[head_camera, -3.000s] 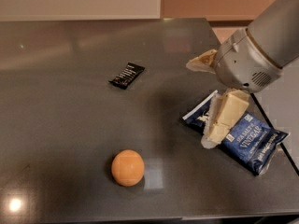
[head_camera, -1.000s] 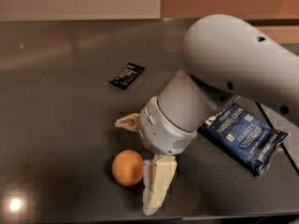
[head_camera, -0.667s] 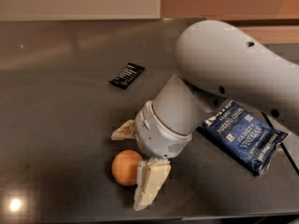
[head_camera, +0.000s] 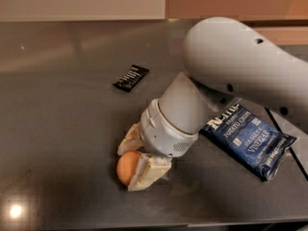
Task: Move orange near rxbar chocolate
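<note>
The orange [head_camera: 123,169] rests on the dark table [head_camera: 57,124] near its front edge. My gripper [head_camera: 132,161] reaches down over it, with one cream finger [head_camera: 130,139] behind the orange and the other [head_camera: 147,173] in front, both closing in on it. The front finger hides the orange's right side. The rxbar chocolate [head_camera: 131,77], a flat black wrapper with white lettering, lies farther back on the table, well apart from the orange.
A dark-blue Kettle chip bag [head_camera: 248,138] lies to the right of the gripper, partly under my white arm [head_camera: 240,66]. The table's front edge runs below the orange. A wall stands behind the table.
The arm swung from the right over to the orange. In the last second the fingers came down on either side of it and closed in on it.
</note>
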`<state>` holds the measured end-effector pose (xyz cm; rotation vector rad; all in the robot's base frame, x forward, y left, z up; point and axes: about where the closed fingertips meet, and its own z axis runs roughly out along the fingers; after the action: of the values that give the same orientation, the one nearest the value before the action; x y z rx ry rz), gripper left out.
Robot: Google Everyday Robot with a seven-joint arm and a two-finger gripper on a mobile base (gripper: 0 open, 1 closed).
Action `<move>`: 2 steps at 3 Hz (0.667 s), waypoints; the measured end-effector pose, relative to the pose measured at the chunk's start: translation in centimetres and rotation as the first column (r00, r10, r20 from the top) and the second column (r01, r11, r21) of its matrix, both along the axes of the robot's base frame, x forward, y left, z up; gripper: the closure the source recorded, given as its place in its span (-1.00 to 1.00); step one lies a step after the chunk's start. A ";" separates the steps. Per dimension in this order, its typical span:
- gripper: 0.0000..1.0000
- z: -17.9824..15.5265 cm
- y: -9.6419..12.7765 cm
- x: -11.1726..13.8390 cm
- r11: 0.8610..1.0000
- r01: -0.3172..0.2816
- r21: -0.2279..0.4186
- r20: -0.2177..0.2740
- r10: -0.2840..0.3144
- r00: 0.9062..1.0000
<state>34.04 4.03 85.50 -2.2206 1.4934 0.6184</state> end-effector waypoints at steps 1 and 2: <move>0.74 1.1 -0.8 3.1 0.998 0.070 -0.002 0.023 -0.070 0.997; 1.00 2.3 -2.0 7.4 0.986 0.166 -0.002 0.049 -0.166 0.985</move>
<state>41.48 2.08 87.85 -2.0728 1.6364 0.5047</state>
